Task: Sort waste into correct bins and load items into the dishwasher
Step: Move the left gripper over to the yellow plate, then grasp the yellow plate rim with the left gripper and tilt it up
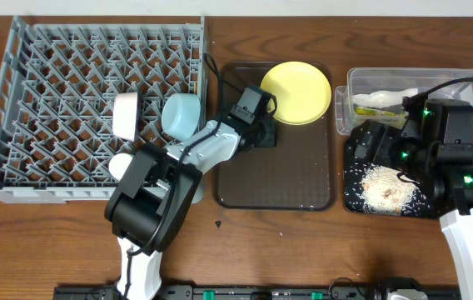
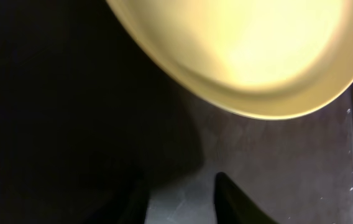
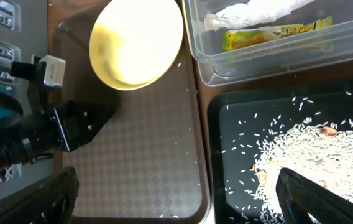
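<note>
Left gripper [image 1: 267,136] low over brown serving tray [image 1: 286,179], fingers slightly apart, empty, just short of yellow plate [image 1: 297,92] at tray's far end. Right gripper [image 3: 176,208] spread wide, empty, above rice crumbs [image 3: 301,152] on black tray [image 3: 232,199]. Wrapper [image 3: 270,34], paper strip [image 3: 251,11] in clear tub [image 3: 238,68].
</note>
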